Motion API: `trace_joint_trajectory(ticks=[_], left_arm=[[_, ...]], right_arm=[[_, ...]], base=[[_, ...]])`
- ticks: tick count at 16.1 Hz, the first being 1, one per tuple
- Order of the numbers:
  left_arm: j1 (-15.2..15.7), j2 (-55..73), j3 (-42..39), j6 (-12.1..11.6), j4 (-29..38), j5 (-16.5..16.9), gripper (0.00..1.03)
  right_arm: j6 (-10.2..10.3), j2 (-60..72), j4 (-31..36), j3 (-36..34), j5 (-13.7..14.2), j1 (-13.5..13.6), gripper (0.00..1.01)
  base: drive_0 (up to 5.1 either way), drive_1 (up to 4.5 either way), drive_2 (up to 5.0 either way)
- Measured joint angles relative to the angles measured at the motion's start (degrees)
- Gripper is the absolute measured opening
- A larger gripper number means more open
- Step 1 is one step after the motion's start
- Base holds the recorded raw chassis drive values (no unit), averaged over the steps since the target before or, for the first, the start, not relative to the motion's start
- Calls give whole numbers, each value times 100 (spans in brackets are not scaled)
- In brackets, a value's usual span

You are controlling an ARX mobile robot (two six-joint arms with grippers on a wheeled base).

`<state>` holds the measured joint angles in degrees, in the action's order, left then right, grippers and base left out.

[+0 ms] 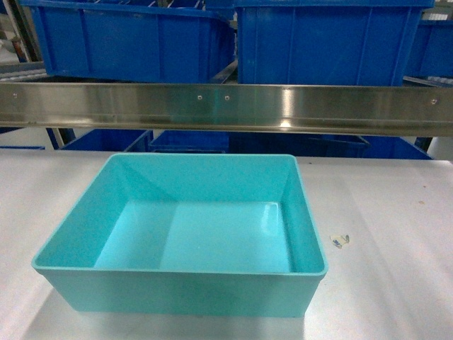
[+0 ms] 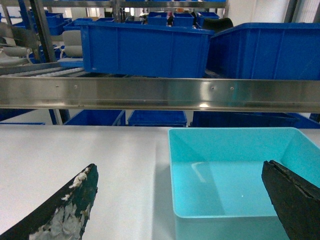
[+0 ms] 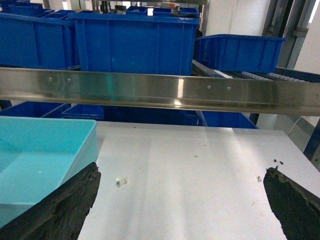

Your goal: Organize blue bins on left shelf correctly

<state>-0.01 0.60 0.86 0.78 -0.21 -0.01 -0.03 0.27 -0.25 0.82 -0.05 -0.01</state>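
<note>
Pickup looks like the step in hand: bin (image 1: 180, 227) sits empty on the table (image 1: 396, 212), rail (image 1: 226, 106) at 12 o'clock, both grippers (image 2: 180, 200) (image 3: 180, 200) wide open, holding nothing, so the next move calls for closing on its walls.

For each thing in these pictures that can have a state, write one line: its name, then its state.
Turquoise bin: upright, empty, on the white table, not on the shelf.
Dark blue bins: upright on the rack behind the steel rail.
Left hand: open, holding nothing, one finger over the turquoise bin.
Right hand: open, holding nothing.
Small scrap: lying loose on the table, right of the bin.
</note>
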Motion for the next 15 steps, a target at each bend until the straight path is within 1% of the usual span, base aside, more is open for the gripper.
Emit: trace_joint_trajectory(ticks=[15], left_arm=[[0, 0, 2, 0, 0, 0, 98]], right_arm=[[0, 0, -2, 2, 0, 0, 98]], base=[[0, 0, 0]])
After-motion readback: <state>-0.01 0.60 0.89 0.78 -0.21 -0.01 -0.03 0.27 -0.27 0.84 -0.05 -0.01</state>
